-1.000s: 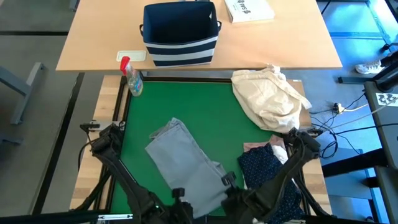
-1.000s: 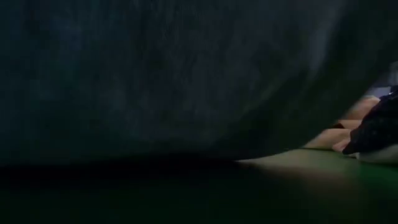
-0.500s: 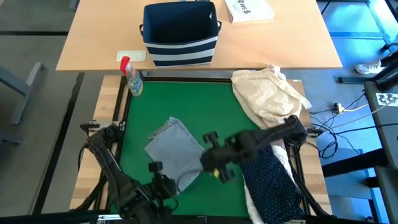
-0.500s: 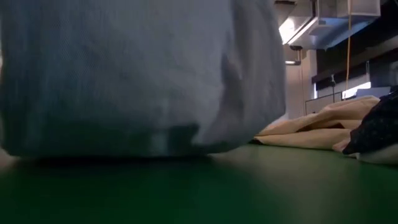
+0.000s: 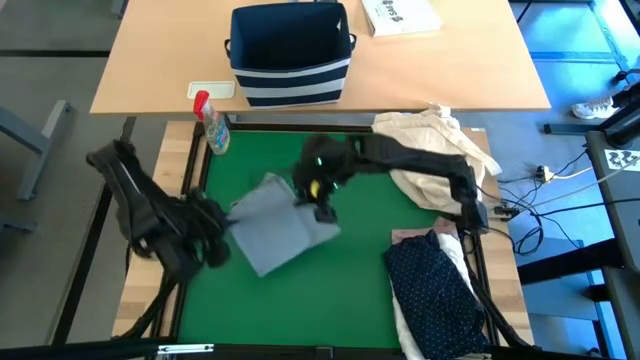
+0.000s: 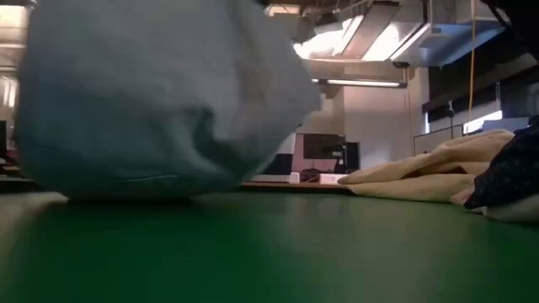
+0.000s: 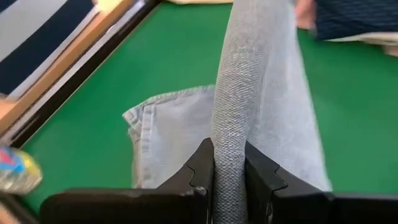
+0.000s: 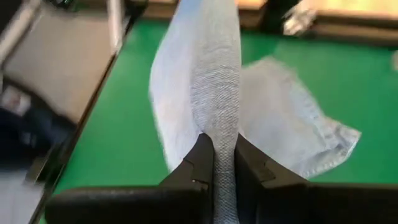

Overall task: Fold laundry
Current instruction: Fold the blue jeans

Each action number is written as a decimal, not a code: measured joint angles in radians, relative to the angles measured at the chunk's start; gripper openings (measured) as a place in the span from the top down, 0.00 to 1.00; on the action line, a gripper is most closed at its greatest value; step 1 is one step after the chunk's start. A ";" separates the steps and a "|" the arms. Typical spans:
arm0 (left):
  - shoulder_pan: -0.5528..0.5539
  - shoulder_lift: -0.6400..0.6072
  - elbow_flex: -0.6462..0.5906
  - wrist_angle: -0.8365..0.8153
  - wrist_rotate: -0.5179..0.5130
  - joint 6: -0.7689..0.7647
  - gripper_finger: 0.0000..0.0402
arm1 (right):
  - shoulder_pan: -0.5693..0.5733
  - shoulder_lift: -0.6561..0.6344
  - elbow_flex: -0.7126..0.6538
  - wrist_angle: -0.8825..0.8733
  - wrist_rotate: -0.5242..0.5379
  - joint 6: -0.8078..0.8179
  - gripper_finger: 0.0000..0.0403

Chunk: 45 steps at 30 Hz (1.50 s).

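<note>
Grey denim, the light grey jeans [image 5: 277, 222], hangs folded over from both grippers, held up above the green mat [image 5: 370, 280], left of centre, with a raised fold in each gripper. Both wrist views show such a fold running upright between dark fingers. Left gripper [image 5: 218, 240] at the jeans' left edge, jaws pressed in on a vertical ridge of denim [image 7: 230, 168]. Right gripper [image 5: 318, 195] at the jeans' far right corner, jaws likewise pinching a ridge of the same cloth [image 8: 221, 162]; its arm reaches in across the mat from the right side. Low view: the jeans fill the left of the picture as a pale rounded mass hanging down to the mat.

Navy white-dotted shirt [image 5: 435, 290] lies at the mat's near right corner, with a pale pink top [image 5: 420, 238] showing just beyond it. Cream-beige cloth bundle [image 5: 435, 155] sits at the far right corner. Beyond the mat, on a wooden table [image 5: 150, 60]: navy fabric bin [image 5: 290, 50] with white stripes. Spray bottle [image 5: 212, 125] stands at the mat's far left corner.
</note>
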<state>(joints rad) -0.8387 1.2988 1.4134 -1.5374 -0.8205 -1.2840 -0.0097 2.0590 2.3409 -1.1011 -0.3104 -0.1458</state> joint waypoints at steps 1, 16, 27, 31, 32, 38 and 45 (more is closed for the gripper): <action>0.001 -0.063 -0.064 0.000 -0.002 -0.021 0.89 | -0.026 0.005 0.000 0.042 -0.013 0.013 0.93; 0.002 -0.725 -0.731 0.044 -0.039 -0.305 0.89 | -0.244 0.304 -0.001 0.499 -0.003 0.179 0.92; 0.048 -0.792 -0.757 -0.037 -0.131 -0.420 0.88 | -0.286 0.456 0.001 0.893 0.112 0.252 0.92; 0.084 -0.792 -0.757 -0.035 -0.134 -0.465 0.85 | -0.286 0.488 0.001 0.967 0.121 0.270 0.85; 0.092 -0.792 -0.756 -0.035 -0.136 -0.469 0.83 | -0.286 0.497 0.001 0.991 0.124 0.284 0.81; 0.141 -0.817 -0.674 -0.034 -0.038 -0.359 0.70 | -0.287 0.523 0.001 0.986 0.143 0.337 0.53; 0.198 -0.823 -0.515 -0.033 0.050 -0.252 0.69 | -0.287 0.523 0.001 0.988 0.150 0.343 0.34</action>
<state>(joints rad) -0.6403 0.4759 0.8983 -1.5703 -0.7701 -1.5364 -0.2968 2.5824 2.3421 -0.1136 -0.1601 0.1971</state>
